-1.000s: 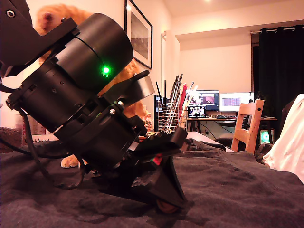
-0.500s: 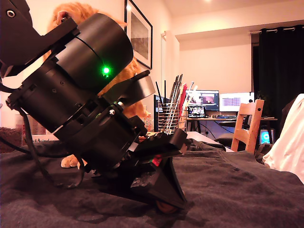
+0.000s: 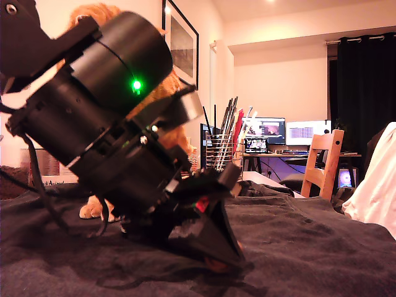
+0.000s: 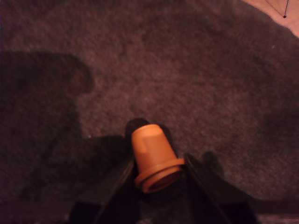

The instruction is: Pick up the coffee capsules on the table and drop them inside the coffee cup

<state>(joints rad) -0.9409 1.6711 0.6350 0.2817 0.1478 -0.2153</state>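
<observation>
2 dark fingers (image 4: pixel 117 186) of the gripper (image 4: pixel 158 173) sit narrowed on either side of 1 capsule (image 4: pixel 152 154), pinching its flanged end while its tapered body points away over the cloth; it looks orange in this warm light. From the side, the gripper (image 3: pixel 216 263) is tipped down to the table (image 3: pixel 309 247) with the bulky black arm (image 3: pixel 99 124) slanting up behind it, though I cannot tell whether the capsule (image 3: pixel 216 265) rests on the cloth. Farther back stand a wire utensil holder (image 3: pixel 219 151), a wooden chair (image 3: pixel 325 162) and a desk with 2 lit monitors (image 3: pixel 288 132).
</observation>
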